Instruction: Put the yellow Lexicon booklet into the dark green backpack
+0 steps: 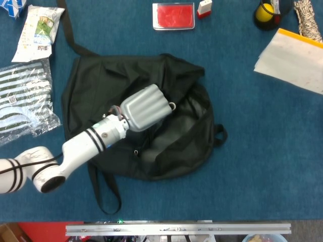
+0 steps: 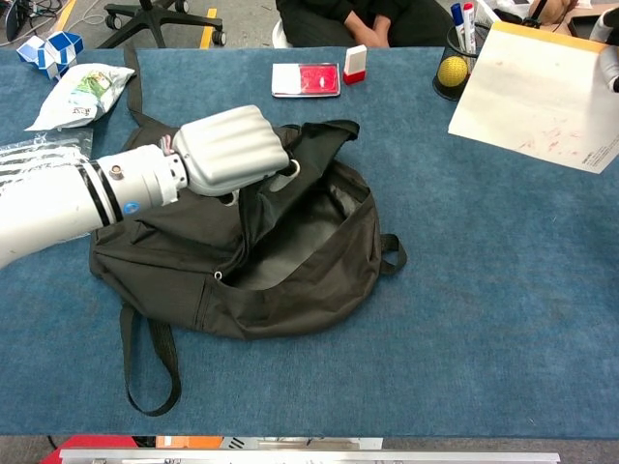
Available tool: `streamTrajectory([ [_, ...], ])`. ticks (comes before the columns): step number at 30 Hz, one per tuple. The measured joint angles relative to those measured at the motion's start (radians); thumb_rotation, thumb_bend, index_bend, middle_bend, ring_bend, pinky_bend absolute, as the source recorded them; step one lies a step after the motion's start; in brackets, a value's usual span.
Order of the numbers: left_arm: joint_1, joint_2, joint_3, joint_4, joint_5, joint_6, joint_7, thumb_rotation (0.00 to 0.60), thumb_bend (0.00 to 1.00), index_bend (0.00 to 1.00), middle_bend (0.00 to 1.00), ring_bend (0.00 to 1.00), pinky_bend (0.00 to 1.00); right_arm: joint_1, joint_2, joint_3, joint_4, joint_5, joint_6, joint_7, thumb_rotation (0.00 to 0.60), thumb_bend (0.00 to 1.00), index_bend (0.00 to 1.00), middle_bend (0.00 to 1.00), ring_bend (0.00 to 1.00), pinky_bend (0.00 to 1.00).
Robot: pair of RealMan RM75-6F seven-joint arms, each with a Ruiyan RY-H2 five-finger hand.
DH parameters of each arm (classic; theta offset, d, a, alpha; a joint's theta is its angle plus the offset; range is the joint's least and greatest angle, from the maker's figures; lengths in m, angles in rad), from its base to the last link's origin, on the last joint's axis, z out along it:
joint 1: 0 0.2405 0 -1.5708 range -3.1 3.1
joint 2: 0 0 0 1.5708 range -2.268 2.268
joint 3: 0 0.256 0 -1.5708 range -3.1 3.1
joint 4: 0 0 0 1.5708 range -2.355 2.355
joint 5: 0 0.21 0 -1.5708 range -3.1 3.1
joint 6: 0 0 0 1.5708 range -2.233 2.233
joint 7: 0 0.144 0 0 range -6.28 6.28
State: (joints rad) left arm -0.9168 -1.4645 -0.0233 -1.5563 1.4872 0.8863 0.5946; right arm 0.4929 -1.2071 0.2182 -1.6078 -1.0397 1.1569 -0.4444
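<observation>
Left hand (image 2: 232, 150) curls into backpack (image 2: 319, 271) opening, apparently pinching upper fabric edge, grip half hidden. Lift edge high, hold mouth wide. Booklet (image 2: 542, 92) lies far right on table, well apart. Right hand barely visible; state unclear.

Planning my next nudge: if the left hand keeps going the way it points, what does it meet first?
The left hand points toward the backpack's far side, so it would likely meet the raised rim of the opening first; depth is unclear.
</observation>
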Motion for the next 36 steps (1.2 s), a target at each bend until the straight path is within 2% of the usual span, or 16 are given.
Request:
streamTrajectory([
  [5,0.018,0.017,0.012,-0.007,0.017,0.019,-0.009,0.6,0.24,0.52,0.52,0.54,0.64,0.008,0.011,0.006,-0.026,0.009,-0.014,0.017,0.6,0.57,0.74,0.63,0.53,0.62],
  [9,0.025,0.017,0.025,-0.007,0.024,0.015,-0.015,0.6,0.24,0.53,0.52,0.55,0.75,0.01,0.019,0.009,-0.044,0.023,-0.032,0.046,0.6,0.57,0.74,0.63,0.54,0.62],
  [11,0.026,0.01,0.034,0.002,0.029,0.008,-0.012,0.6,0.25,0.54,0.51,0.54,0.76,0.01,0.022,0.008,-0.045,0.022,-0.032,0.048,0.6,0.57,0.74,0.63,0.54,0.62],
  [14,0.024,-0.007,0.039,0.02,0.038,-0.003,-0.037,0.6,0.36,0.55,0.52,0.55,0.76,0.007,0.026,0.006,-0.045,0.021,-0.026,0.055,0.6,0.57,0.74,0.63,0.54,0.62],
  [21,0.012,-0.029,0.045,0.062,0.121,0.018,-0.141,0.6,0.46,0.66,0.62,0.63,0.86,-0.001,0.034,0.0,-0.042,0.017,-0.017,0.072,0.6,0.57,0.74,0.63,0.54,0.62],
  [28,0.005,-0.041,0.054,0.129,0.201,0.07,-0.246,0.6,0.48,0.73,0.7,0.7,0.93,0.002,0.031,-0.001,-0.042,0.016,-0.028,0.096,0.6,0.57,0.74,0.63,0.54,0.62],
  [36,0.031,-0.005,0.022,0.119,0.181,0.136,-0.295,0.6,0.48,0.72,0.71,0.71,0.94,0.015,0.041,0.009,-0.08,0.026,-0.072,0.151,0.6,0.57,0.74,0.63,0.54,0.62],
])
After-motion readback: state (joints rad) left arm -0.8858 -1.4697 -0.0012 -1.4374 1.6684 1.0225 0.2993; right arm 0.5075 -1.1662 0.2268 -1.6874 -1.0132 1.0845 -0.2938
